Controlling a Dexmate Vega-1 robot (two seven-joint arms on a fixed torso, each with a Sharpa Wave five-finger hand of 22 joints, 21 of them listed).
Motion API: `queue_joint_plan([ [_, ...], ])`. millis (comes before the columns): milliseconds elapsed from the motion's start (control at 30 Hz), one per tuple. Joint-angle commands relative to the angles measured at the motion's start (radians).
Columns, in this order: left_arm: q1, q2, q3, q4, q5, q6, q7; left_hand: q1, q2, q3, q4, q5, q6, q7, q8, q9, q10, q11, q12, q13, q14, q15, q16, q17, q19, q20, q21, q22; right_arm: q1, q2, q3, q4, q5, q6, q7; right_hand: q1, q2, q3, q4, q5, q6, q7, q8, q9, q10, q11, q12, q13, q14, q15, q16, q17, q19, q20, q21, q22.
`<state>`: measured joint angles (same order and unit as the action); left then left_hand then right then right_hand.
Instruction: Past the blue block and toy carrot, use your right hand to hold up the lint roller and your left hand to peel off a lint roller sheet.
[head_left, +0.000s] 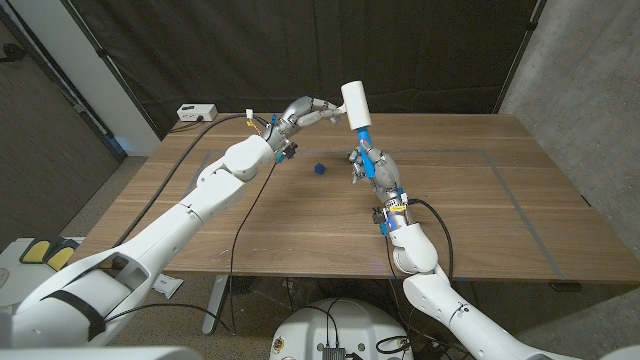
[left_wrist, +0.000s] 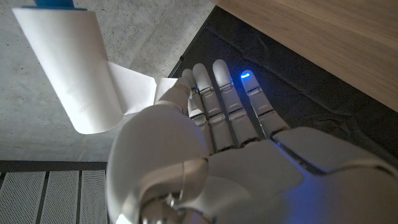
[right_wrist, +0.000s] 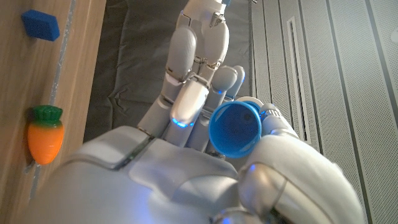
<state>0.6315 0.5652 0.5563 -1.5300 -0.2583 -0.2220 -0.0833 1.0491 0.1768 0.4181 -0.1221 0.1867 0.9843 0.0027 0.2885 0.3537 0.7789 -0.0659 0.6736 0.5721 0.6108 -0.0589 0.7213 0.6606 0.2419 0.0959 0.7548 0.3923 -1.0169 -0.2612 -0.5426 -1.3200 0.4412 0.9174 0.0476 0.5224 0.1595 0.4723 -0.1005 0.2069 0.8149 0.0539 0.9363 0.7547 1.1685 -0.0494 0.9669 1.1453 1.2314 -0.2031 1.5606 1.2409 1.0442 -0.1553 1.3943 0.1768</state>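
My right hand grips the blue handle of the lint roller and holds it up, tilted, over the table's middle. Its white roll points up and away. My left hand reaches in from the left at roll height. In the left wrist view a white sheet stands partly pulled off the roll, pinched between the thumb and fingertips. The blue block lies on the table just left of my right hand. The orange toy carrot lies near the blue block.
A white box with a cable sits at the table's back left corner. A black cable runs along my left arm over the table. A thin taped outline marks the tabletop. A dark curtain hangs behind.
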Motion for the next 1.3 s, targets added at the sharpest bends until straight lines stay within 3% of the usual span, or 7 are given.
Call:
queue_joint_plan([
  [33,0.004,0.009,-0.002,-0.008,0.004,0.024,0.012,0.029,0.011,0.005,-0.001,0.008,0.039,0.041,0.161,0.029,0.005,0.006,0.015,0.01,-0.006,-0.053,0.002,-0.001,-0.005,-0.003,0.012,0.006,0.019,0.033,0.002,0.045,0.108,0.031,0.091,0.0,0.014,0.203,0.189,0.002,0.22,0.014,0.009,0.002,0.161,0.094,0.013,0.011,0.007,-0.003,0.006,0.002,0.004,-0.004,0.007,0.001],
  [767,0.019,0.023,-0.019,-0.008,0.01,0.029,0.046,0.031,-0.025,0.043,-0.014,0.075,0.067,0.063,0.238,0.087,0.024,0.017,0.051,0.076,0.029,-0.051,-0.044,-0.041,-0.027,-0.016,0.065,0.026,0.055,0.077,0.029,0.114,0.123,0.044,0.115,-0.01,0.014,0.212,0.184,0.0,0.215,0.01,0.029,-0.007,0.162,0.09,0.02,0.02,0.012,-0.003,0.006,0.002,0.004,-0.005,0.011,0.001],
  [1300,0.031,0.022,-0.029,-0.003,0.009,0.019,0.068,0.01,-0.069,0.084,-0.012,0.231,0.048,0.075,0.332,0.183,0.035,0.02,0.1,0.186,0.065,-0.066,-0.102,-0.076,-0.037,-0.023,0.134,0.042,0.059,0.089,0.052,0.128,0.114,0.065,0.099,-0.017,0.014,0.218,0.182,-0.001,0.215,0.013,0.039,-0.019,0.164,0.091,0.021,0.017,0.014,-0.003,0.006,0.002,0.005,-0.006,0.015,0.001],
])
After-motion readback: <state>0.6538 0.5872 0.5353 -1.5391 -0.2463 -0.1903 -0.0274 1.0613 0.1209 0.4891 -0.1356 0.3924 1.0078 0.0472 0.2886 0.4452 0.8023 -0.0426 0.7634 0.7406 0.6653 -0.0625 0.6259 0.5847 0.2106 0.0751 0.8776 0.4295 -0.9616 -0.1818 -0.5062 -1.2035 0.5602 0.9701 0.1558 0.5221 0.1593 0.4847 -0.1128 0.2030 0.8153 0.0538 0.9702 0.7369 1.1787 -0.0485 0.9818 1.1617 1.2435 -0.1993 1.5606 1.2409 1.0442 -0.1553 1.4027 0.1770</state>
